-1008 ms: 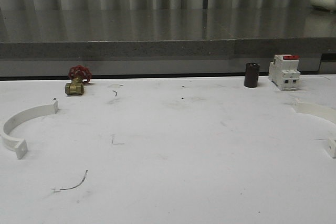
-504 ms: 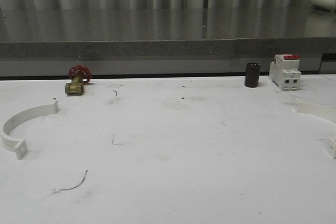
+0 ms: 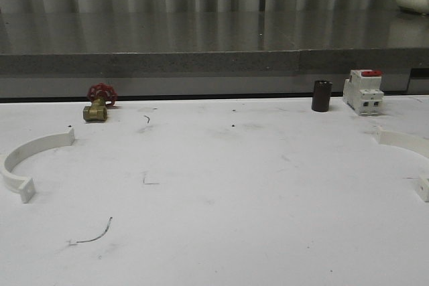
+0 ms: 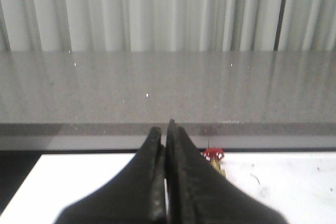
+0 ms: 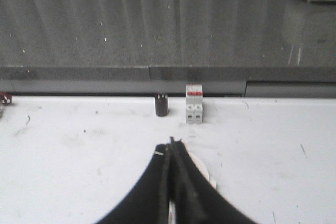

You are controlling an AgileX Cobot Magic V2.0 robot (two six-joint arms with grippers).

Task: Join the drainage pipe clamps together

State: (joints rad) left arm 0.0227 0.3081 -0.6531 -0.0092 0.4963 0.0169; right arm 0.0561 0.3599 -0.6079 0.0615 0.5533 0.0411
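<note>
Both pincers, left (image 4: 166, 129) and right (image 5: 171, 145), sit pressed closed and empty, raised well above the widely separated clamp halves (image 3: 30, 159) (image 3: 409, 155) on the slick white surface (image 3: 221, 192).

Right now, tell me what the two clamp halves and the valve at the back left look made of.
Left clamp half and right clamp half: apparently white plastic, given the uniform matte white and moulded flat end tabs. Valve: the body looks like brass, yellowish and metallic; its red handwheel seems painted metal or plastic, too small to tell.
</note>
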